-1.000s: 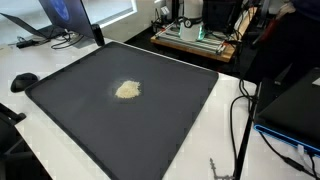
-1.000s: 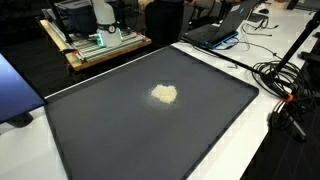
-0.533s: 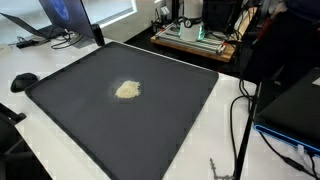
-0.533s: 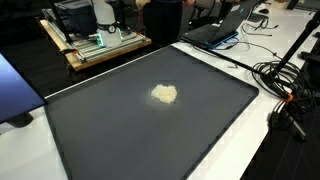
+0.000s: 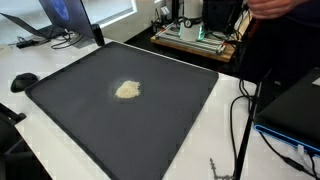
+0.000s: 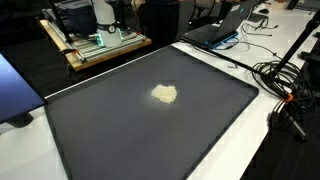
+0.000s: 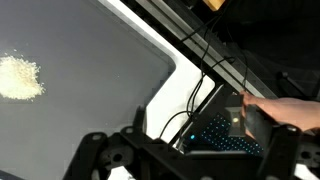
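Observation:
A small beige crumbly heap (image 5: 127, 90) lies near the middle of a large dark mat (image 5: 170, 120) on a white table; it shows in both exterior views (image 6: 164, 94). In the wrist view the heap (image 7: 20, 77) is at the far left on the mat (image 7: 100, 70). The gripper (image 7: 188, 152) shows only in the wrist view, as dark fingers spread wide along the bottom edge with nothing between them. It hangs over the mat's corner and the table edge, far from the heap.
A person's hand (image 7: 285, 110) holds a small dark thing over a backlit keyboard (image 7: 225, 135) off the table edge. Black cables (image 6: 280, 80) lie beside the mat. Laptops (image 6: 220, 25) (image 5: 55, 20) and a wooden bench with equipment (image 5: 195, 38) stand behind.
A person's arm has come into the top right corner of an exterior view. The mat, the heap and the cables have not moved.

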